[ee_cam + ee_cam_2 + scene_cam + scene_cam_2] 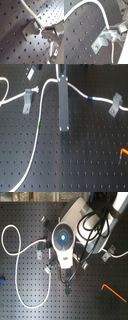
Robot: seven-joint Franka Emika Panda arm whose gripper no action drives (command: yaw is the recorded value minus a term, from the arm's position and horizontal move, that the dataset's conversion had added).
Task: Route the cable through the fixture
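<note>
The white cable (36,139) rises from the lower left of the first exterior view, crests at the top centre and runs right past its blue band (90,98); its green mark (39,125) is on the left stretch. Several grey bracket fixtures (27,100) (116,105) stand on the board. In the second wrist view my gripper (111,31) is shut on the cable (101,10), right beside a bracket fixture (100,43). The first wrist view shows the same: the cable (30,11) arches down into the gripper (46,31) beside the fixture. The arm hides the gripper in the second exterior view.
A black perforated board (85,164) carries everything. An orange hex key (113,290) lies at the second exterior view's lower right. The cable's slack forms a big loop (17,267) on the second exterior view's left. A grey upright bar (63,106) crosses the cable's crest.
</note>
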